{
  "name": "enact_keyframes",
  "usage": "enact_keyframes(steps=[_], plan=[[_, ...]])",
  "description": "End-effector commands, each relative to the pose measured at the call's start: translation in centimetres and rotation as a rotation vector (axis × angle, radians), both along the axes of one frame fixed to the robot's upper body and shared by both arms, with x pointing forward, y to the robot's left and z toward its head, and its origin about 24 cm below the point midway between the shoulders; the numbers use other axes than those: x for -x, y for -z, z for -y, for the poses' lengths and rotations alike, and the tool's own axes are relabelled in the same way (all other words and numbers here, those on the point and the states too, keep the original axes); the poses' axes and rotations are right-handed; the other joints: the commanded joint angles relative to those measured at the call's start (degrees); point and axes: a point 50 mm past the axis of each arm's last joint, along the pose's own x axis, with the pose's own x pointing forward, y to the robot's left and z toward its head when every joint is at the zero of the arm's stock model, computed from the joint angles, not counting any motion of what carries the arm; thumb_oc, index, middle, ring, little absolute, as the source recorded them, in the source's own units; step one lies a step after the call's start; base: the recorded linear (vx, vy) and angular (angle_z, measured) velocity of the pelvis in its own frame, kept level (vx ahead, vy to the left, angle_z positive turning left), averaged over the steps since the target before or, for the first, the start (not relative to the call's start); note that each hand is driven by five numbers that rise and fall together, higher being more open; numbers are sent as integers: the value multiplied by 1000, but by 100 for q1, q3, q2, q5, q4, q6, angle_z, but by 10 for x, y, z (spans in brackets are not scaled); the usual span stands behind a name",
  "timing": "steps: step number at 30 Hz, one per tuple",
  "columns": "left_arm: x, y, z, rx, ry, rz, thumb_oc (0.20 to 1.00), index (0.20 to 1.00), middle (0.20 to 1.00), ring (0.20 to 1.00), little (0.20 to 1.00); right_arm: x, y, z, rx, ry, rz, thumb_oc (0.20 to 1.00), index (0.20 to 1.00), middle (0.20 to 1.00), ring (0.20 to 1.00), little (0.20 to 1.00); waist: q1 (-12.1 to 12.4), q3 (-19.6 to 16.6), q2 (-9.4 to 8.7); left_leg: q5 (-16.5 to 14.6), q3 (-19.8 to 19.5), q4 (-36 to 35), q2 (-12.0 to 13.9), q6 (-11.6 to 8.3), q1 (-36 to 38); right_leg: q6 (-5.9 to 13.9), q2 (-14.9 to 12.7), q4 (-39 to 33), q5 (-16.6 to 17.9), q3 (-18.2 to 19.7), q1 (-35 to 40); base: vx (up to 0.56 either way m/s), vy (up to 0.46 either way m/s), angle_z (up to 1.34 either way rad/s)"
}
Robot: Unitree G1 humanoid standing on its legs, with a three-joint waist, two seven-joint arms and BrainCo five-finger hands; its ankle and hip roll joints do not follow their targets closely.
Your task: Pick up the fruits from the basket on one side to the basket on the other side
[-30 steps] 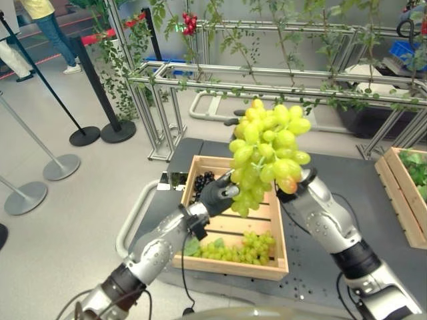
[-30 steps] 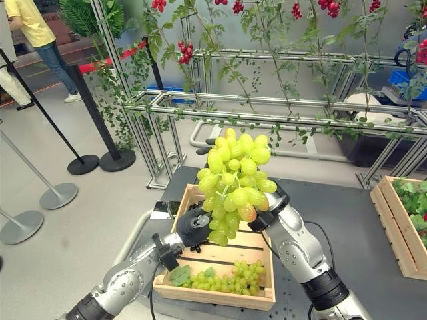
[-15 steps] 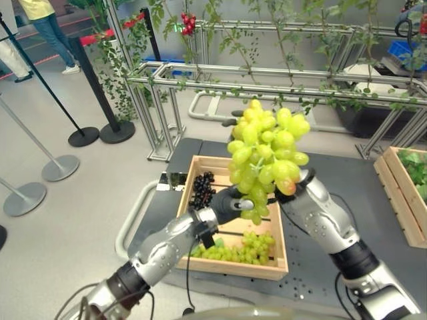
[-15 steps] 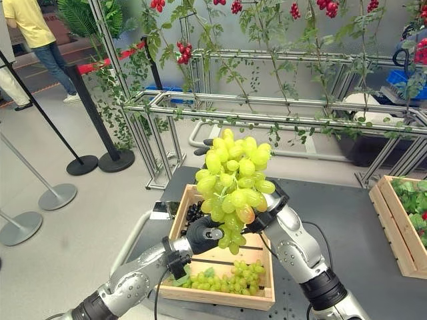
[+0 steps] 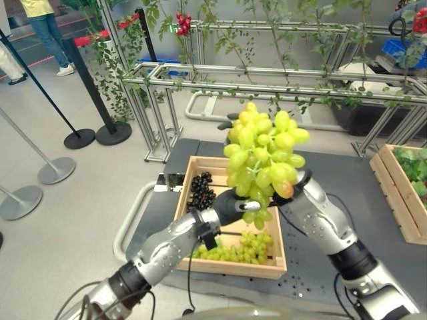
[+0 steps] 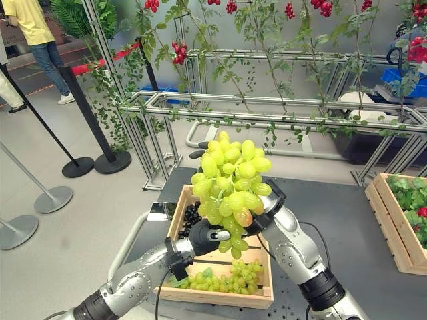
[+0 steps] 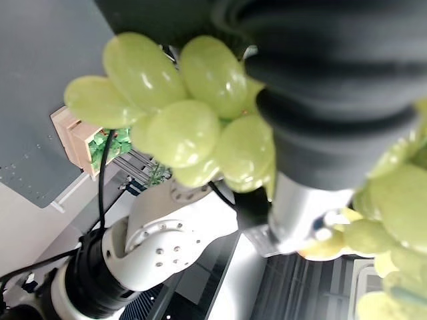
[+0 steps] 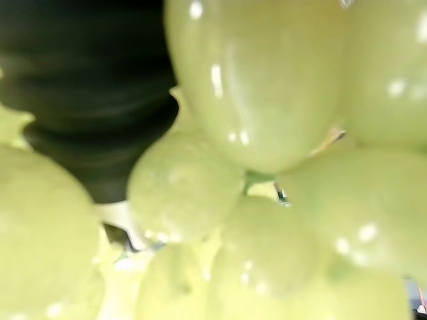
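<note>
In the left eye view, a big green grape bunch [image 5: 263, 157] hung high in mid-frame, above the near wooden crate [image 5: 230, 263] on the dark table [image 5: 333, 180]. The left hand [image 5: 230, 205] came up from the lower left and sat beside the bunch's lower end, touching the lowest grapes; how its fingers stood could not be told. The right hand [image 5: 295, 187] was tucked behind the bunch on its right side, fingers closed on it, holding it up. Inside the crate lay dark grapes [image 5: 200, 190] at the upper left corner and more green grapes [image 5: 240, 250] along the lower edge. A second crate [image 5: 400, 193] with leafy greens sat at the right edge. The right eye view gave the same scene: the bunch up in the centre, the left hand at its lower end and the right hand behind it, stanchion posts [image 6: 77, 163] at left. The left wrist view showed grapes pressed close against the dark ribbed cover [image 7: 327, 100]. In the right wrist view, grapes crowded right against the camera.
</note>
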Motion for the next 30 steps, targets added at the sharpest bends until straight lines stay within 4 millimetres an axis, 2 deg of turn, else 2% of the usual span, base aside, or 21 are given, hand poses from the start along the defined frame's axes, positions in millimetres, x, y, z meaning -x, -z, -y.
enact_keyframes(steps=[1,19,20,22,25,26,27,30], plan=[[-10,-30,13,94,38,124,200,200,200,200,200,4,-46,-4,-104,-31,203,200,200,200,200,200,-39,-212,-171,-422,-87,131,-2,136,109,494,-412,343,152,-124,-325,0,0,0],[-16,-27,1,103,-47,123,200,200,200,200,200,3,-46,0,-105,-14,208,200,200,200,200,200,-49,-226,-178,-451,-64,136,-3,156,145,496,-415,347,154,-78,-320,0,0,0],[-17,-27,-2,106,-68,122,200,200,200,200,200,2,-45,2,-107,-4,197,1000,1000,1000,1000,1000,-43,-219,-178,-458,-75,151,-5,161,137,502,-424,355,157,-71,-323,0,0,0],[-21,-27,-14,107,-125,137,200,200,200,200,200,1,-43,7,-96,10,191,1000,1000,1000,1000,1000,-19,-199,-199,-486,-108,201,-31,178,105,508,-437,380,150,-59,-328,-6,18,0],[-24,-26,-46,52,-258,221,200,200,200,200,200,1,-34,19,-93,52,155,1000,1000,1000,1000,1000,118,-177,-266,-559,-198,328,-119,222,45,521,-502,427,135,-135,-293,-2,58,2],[-25,-34,-77,-3,-384,324,200,200,200,200,200,4,-26,29,-116,95,133,1000,1000,1000,1000,1000,263,-151,-323,-620,-282,403,-195,258,24,542,-576,480,115,-211,-241,3,71,7],[-25,-34,-77,-4,-385,324,200,200,200,200,200,4,-26,29,-117,95,133,1000,1000,1000,1000,1000,253,-168,-329,-608,-287,405,-202,262,-1,543,-581,475,127,-217,-259,12,84,15],[-20,-43,-119,-19,-588,407,200,200,200,200,200,9,-12,43,-146,172,108,1000,1000,1000,1000,1000,560,-180,-463,-649,-515,462,-374,330,-94,577,-759,669,86,-459,-237,13,103,33]])
